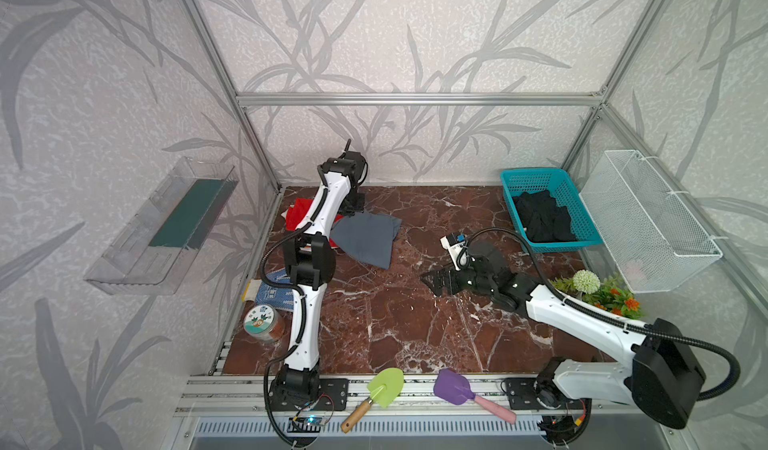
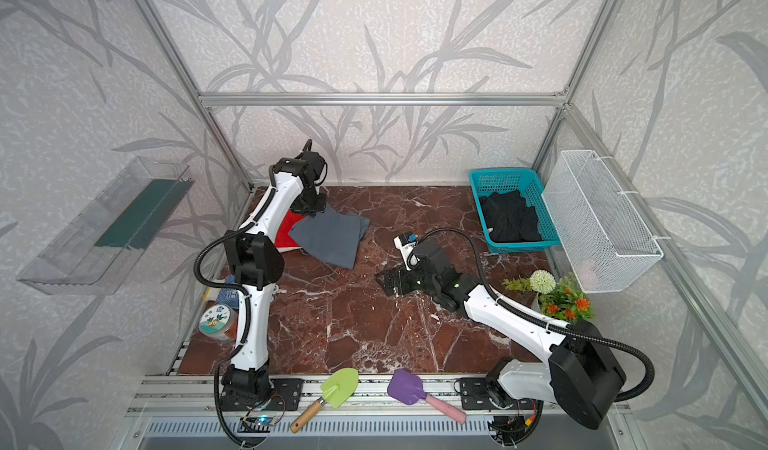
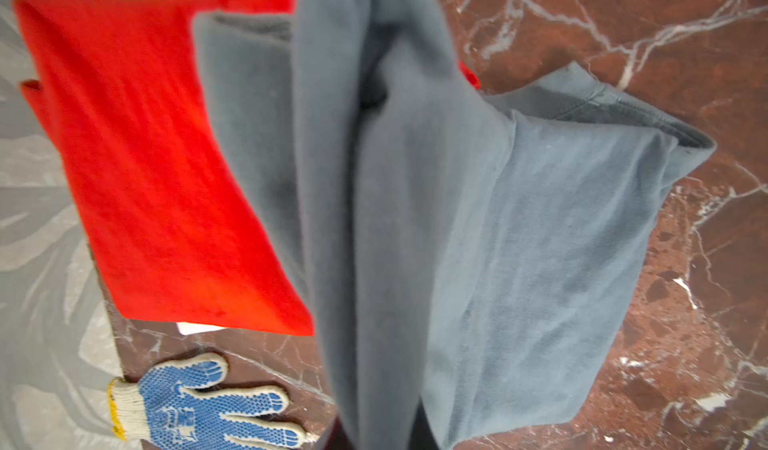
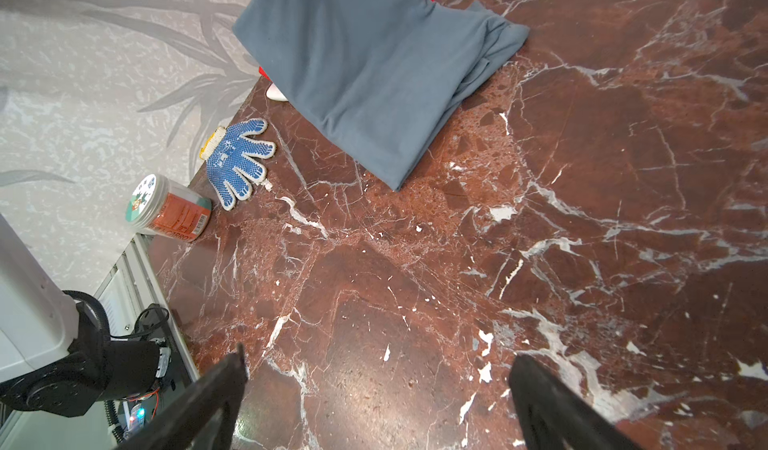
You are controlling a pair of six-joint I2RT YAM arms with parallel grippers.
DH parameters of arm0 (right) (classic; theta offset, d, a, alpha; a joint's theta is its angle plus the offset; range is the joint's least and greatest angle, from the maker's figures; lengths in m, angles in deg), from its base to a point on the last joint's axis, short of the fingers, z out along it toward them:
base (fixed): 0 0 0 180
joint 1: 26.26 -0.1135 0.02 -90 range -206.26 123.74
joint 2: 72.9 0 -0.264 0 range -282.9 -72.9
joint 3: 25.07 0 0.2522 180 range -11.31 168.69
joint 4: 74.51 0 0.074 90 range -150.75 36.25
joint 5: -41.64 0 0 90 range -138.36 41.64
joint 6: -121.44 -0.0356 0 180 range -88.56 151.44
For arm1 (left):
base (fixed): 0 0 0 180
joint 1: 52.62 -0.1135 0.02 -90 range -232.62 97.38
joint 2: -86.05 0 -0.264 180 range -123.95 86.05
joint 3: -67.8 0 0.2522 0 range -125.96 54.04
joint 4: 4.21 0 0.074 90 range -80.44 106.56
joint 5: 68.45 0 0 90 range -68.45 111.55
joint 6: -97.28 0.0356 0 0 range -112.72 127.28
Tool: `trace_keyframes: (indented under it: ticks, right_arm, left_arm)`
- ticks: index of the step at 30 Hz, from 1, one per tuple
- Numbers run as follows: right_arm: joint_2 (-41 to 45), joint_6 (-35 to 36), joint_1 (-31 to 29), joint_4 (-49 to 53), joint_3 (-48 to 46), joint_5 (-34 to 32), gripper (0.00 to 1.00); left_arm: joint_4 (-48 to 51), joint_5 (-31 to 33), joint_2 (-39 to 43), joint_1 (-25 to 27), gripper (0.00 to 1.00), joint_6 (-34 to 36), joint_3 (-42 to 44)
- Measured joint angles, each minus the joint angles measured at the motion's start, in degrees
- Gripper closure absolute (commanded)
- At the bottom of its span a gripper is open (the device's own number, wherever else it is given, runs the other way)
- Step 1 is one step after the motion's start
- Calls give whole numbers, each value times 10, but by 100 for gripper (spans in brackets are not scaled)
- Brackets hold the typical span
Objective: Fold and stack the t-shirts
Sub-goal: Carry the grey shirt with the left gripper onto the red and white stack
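Observation:
A slate grey-blue t-shirt (image 1: pixel 365 240) (image 2: pixel 328 240) lies folded at the back left of the marble table, partly over a bright red t-shirt (image 1: pixel 299 215) (image 3: pixel 145 157). My left gripper (image 1: pixel 353 203) (image 2: pixel 313 207) is shut on the grey-blue shirt's back edge and holds it raised, so the cloth (image 3: pixel 498 240) hangs down and hides the fingers in the left wrist view. A black t-shirt (image 1: pixel 544 217) (image 2: pixel 511 217) sits crumpled in the teal basket (image 1: pixel 532 172). My right gripper (image 1: pixel 432 284) (image 4: pixel 378 356) stands open and empty over bare marble near the middle, well short of the grey-blue shirt (image 4: pixel 365 74).
A blue dotted glove (image 4: pixel 239 161) (image 3: pixel 195 406) and a jar (image 4: pixel 170 211) lie at the left edge. A potted plant (image 1: pixel 598 292) and a white wire basket (image 1: pixel 648 219) stand at the right. A green trowel (image 1: pixel 382 390) and a purple scoop (image 1: pixel 457 385) rest on the front rail.

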Motion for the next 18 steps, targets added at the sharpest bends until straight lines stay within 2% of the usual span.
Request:
trace_keyframes:
  ticks: [4, 18]
  right_arm:
    - [-11, -7, 0, -2, 0, 1, 1]
    - [-34, -23, 0, -17, 0, 5, 1]
  left_arm:
    - [-1, 13, 3, -6, 100, 9, -25]
    - [-19, 21, 32, -31, 100, 44, -25]
